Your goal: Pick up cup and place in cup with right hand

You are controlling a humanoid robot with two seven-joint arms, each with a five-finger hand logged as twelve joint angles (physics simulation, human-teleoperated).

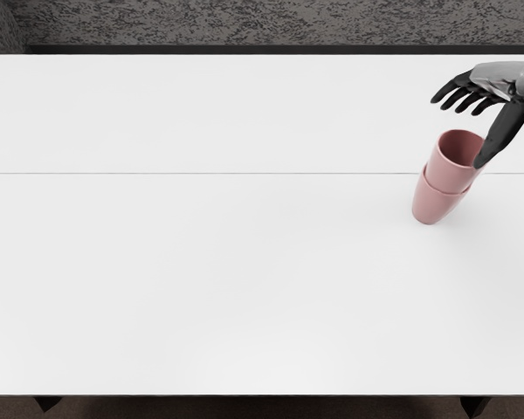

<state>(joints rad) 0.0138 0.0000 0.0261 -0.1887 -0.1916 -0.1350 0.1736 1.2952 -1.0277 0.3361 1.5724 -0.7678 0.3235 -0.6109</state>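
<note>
White is spreading out to the left of the lower cup, where the table is running wide, with a thin grey seam crossing it. Pink and mouth up, the lower cup is standing on that surface. Another pink one, the upper cup, is sitting nested inside the lower cup, its open rim showing above. Higher than the lower cup and toward its far right side, my right hand is hovering. I am holding its dark fingers apart and loosely bent, gripping nothing, and they are pointing left. My thumb is slanting down toward the lower cup, its tip overlapping the right edge of the upper cup's rim; whether it is touching that rim, I cannot tell.
</note>
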